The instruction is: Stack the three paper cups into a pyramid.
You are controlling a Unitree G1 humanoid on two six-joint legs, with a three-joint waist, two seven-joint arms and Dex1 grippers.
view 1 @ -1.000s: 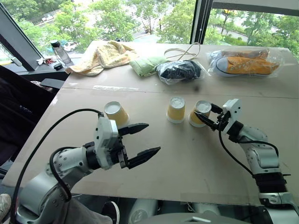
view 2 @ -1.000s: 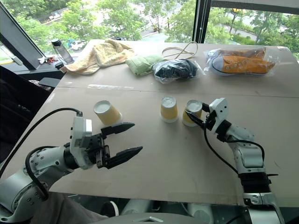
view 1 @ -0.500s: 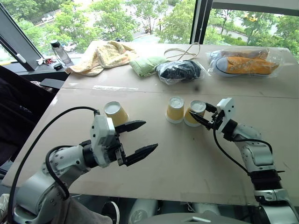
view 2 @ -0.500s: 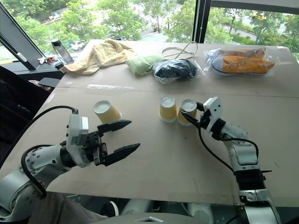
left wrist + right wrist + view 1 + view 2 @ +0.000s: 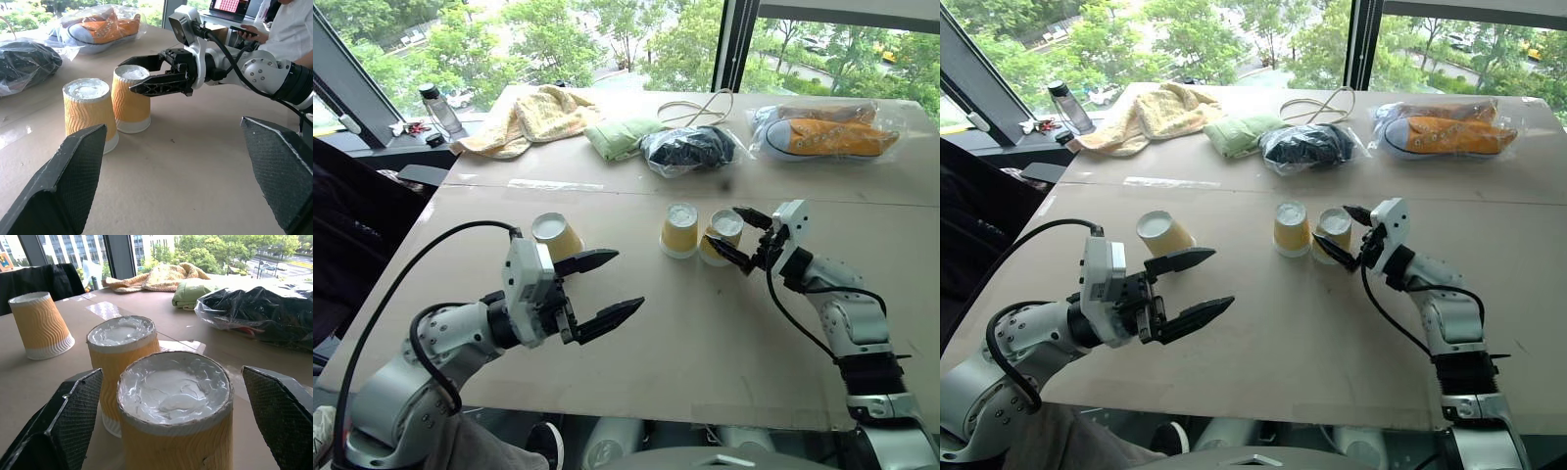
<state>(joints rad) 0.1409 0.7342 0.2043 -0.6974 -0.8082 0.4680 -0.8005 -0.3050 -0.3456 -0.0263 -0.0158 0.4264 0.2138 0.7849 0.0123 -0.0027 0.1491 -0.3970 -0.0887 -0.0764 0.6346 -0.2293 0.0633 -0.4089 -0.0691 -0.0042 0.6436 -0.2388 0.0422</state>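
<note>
Looking at my left gripper (image 5: 603,290): jaws wide apart, holding nothing, and the lone paper cup (image 5: 556,237) stands upside down on the table (image 5: 705,343) just beyond its upper finger, nearest this arm. My right gripper (image 5: 741,238) is spread too, straddling the right cup (image 5: 722,236) without gripping; the middle cup (image 5: 680,230) stands just beside it.

Three tapered paper cups (image 5: 680,230) are showing wavy yellow-orange sides and white bases; far right, canvas sneakers in clear plastic (image 5: 827,135) are glowing orange beside a black bag (image 5: 688,149)
</note>
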